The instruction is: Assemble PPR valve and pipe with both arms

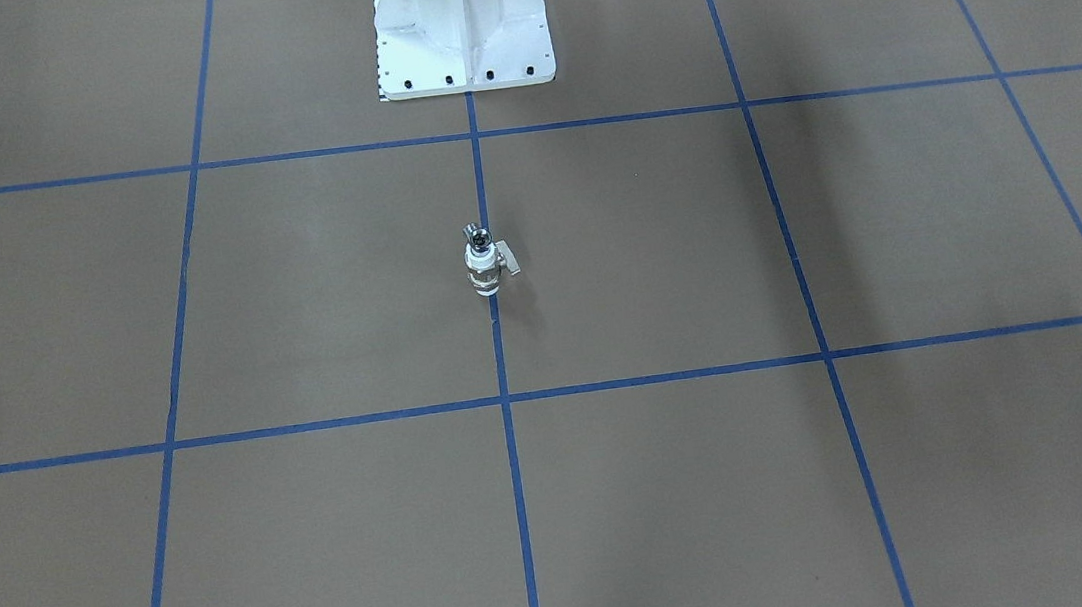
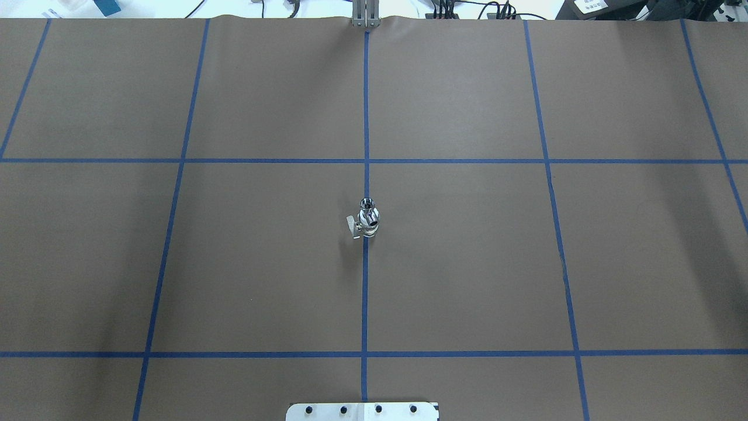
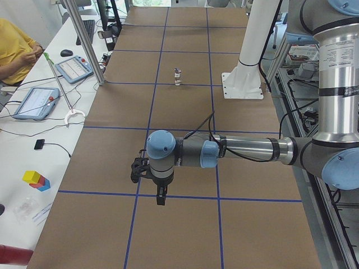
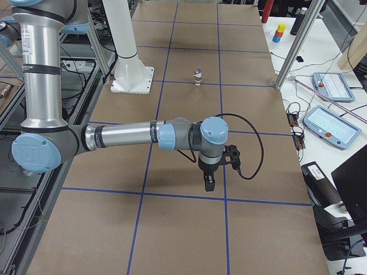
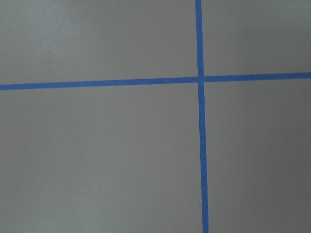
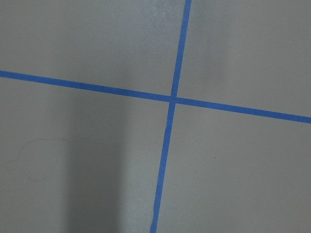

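Foreground of the side views: left tool (image 3: 161, 197) and right tool (image 4: 207, 183) hang above the desk (image 1: 224, 538); I cannot tell their width. Beyond, mid-frame, the PPR valve (image 1: 486, 274) stands upright, the pipe (image 1: 476, 237) apparently atop it.

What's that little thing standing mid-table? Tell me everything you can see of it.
It is the PPR valve, a stubby cylinder standing upright on the brown table, on a blue tape line. Its ends look white plastic, its middle shiny metal, with a small grey lever sticking out sideways. The metal pipe sits on its top end. Nothing else touches it.
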Controlling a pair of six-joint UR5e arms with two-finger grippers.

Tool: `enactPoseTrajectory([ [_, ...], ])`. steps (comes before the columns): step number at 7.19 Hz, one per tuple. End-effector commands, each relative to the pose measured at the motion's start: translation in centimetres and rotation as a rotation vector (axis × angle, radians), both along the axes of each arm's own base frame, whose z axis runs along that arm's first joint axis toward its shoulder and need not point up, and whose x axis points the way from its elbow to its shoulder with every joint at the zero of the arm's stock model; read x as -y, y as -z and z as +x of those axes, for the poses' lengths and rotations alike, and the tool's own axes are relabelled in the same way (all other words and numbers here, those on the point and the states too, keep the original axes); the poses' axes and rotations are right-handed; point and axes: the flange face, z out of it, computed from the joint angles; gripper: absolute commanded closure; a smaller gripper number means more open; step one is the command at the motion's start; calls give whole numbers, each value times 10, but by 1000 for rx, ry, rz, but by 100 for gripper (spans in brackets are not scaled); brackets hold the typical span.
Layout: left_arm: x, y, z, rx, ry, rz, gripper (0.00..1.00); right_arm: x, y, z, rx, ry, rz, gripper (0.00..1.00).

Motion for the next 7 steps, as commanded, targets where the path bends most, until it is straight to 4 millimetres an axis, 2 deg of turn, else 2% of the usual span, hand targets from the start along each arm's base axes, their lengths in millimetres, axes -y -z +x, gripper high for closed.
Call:
enactPoseTrajectory([
  [1,-3,-1,1,-3,-3,2,0,-1,-2,0,-4,-7,-13,1],
  [7,-7,-1,0,6,-2,-3,0,-3,-4,-1,6,-11,-21,0],
])
